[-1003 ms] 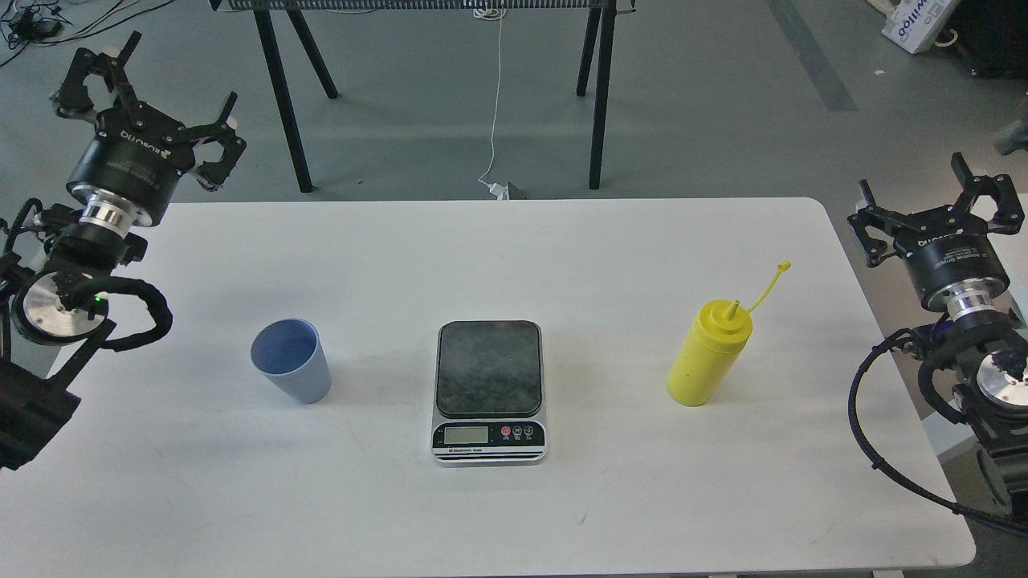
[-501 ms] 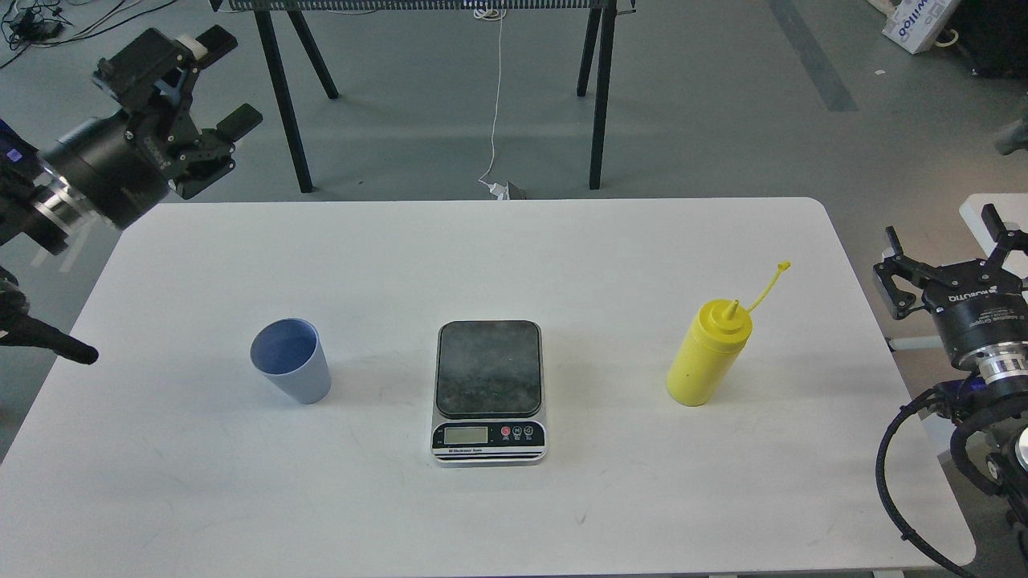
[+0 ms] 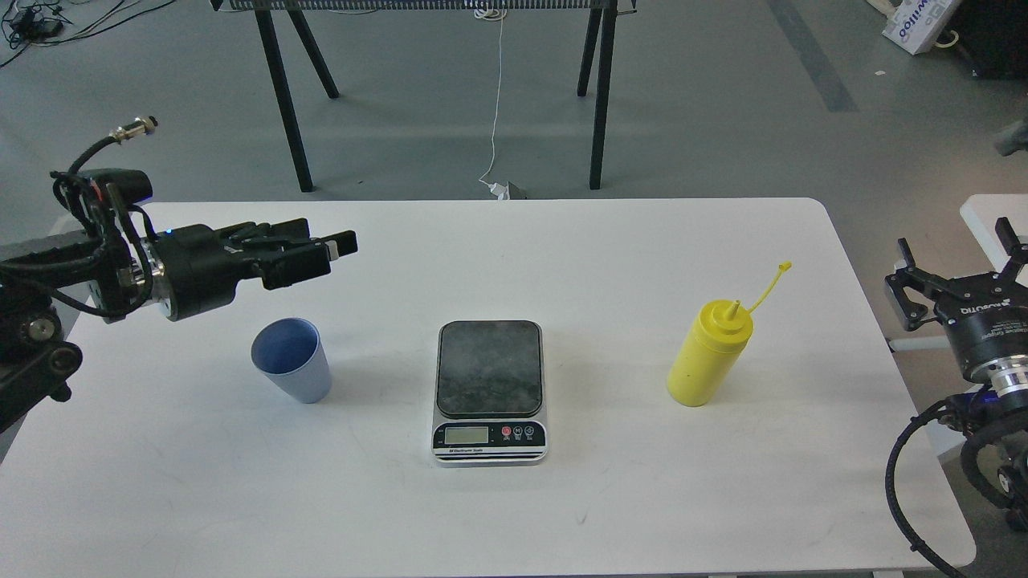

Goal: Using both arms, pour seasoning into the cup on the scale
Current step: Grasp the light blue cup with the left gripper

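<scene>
— Looking down on a white table (image 3: 241,498) with rounded corners; beyond it is grey floor, two pairs of black trestle legs (image 3: 293,96) and a white cable (image 3: 494,104) running down to the floor.

— Where do the task's things sit?

— The scale (image 3: 490,391) is mid-table with its display toward the near edge. The cup (image 3: 291,360) stands left of it, mouth up, leaning slightly away from the scale. The seasoning bottle (image 3: 710,353) stands to the right, long axis near upright, nozzle up, its tethered cap trailing up and to the right.

— And the arms?

— The left gripper (image 3: 333,247) lies level above the table behind the cup, pointing right; it is seen side-on and dark, so I cannot tell how its fingers stand. A second ago it was raised off the far-left corner. The right gripper (image 3: 960,269) has its fingers spread, off the table's right edge, and has dropped lower than before. Cup, scale and bottle have not moved.
</scene>
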Robot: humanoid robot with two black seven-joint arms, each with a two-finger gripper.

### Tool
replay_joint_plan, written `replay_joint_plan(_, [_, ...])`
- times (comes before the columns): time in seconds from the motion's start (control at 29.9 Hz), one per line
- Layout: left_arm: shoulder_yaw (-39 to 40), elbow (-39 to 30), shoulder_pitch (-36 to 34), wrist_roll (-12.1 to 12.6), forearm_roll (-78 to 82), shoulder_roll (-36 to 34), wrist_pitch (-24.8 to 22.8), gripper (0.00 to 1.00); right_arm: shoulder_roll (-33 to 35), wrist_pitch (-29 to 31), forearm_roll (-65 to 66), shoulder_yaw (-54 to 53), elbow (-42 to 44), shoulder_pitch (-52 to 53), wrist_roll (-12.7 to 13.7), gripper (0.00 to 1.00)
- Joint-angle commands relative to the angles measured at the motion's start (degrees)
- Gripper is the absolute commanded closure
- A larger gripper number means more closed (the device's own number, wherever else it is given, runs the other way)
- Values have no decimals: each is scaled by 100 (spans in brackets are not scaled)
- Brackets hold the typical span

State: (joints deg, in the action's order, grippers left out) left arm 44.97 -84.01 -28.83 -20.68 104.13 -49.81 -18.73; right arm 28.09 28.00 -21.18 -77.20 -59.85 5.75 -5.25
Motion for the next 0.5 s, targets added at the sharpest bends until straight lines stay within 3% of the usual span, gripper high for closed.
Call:
replay_joint_plan(0.0, [-234,69,0,-6,1168,-11,0,10,12,0,0,-50,-1,-4,7,1])
replay_joint_plan(0.13, [-296,420,26,-15,2087,-2,149,15,12,0,0,-50,-1,-4,-2,1])
replay_joint_plan(0.23, [-488,780,18,-50,2087,-2,378,15,12,0,0,-50,-1,-12,-2,1])
replay_joint_plan(0.47, [-1191,1361,-9,-59,2087,6,817,26,12,0,0,-67,-36,-4,-2,1])
